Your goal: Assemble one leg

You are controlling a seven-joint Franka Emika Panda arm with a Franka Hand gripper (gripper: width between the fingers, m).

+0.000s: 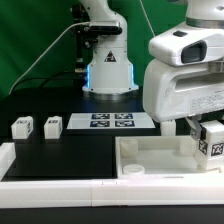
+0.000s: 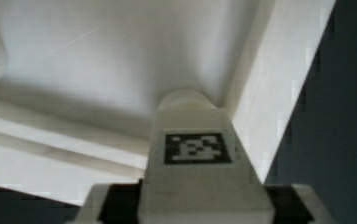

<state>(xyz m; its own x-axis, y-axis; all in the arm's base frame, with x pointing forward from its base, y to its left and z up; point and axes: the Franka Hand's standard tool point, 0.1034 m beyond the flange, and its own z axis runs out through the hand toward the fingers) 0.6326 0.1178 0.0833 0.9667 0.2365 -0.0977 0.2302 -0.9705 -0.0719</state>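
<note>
1. My gripper (image 1: pixel 206 132) is closed on the leg (image 1: pixel 214 141). The jaws are only as far apart as the post is wide, one pressing on each side.
2. In the wrist view the leg (image 2: pixel 196 130) runs straight out from between my fingers (image 2: pixel 111 205). Its black-and-white square marker faces the camera.
3. The leg hangs over the tabletop (image 1: pixel 150 158), at the corner on the exterior view's right, near the front edge. Its marker also faces the exterior camera.
4. From the wrist, the leg's far end points at the tabletop's (image 2: pixel 86 90) inner floor, just beside the raised rim. The dark table (image 2: pixel 344 120) shows beyond that rim.
5. I cannot tell whether the leg's end touches the tabletop or hangs just above it.
6. Two more legs lie on the table (image 1: pixel 70 150) at the exterior view's left, one (image 1: pixel 22 127) beside the other (image 1: pixel 52 125), well apart from me.
7. The marker board (image 1: pixel 112 121) lies flat between those legs and my arm, in front of my base (image 1: pixel 108 65).
</note>
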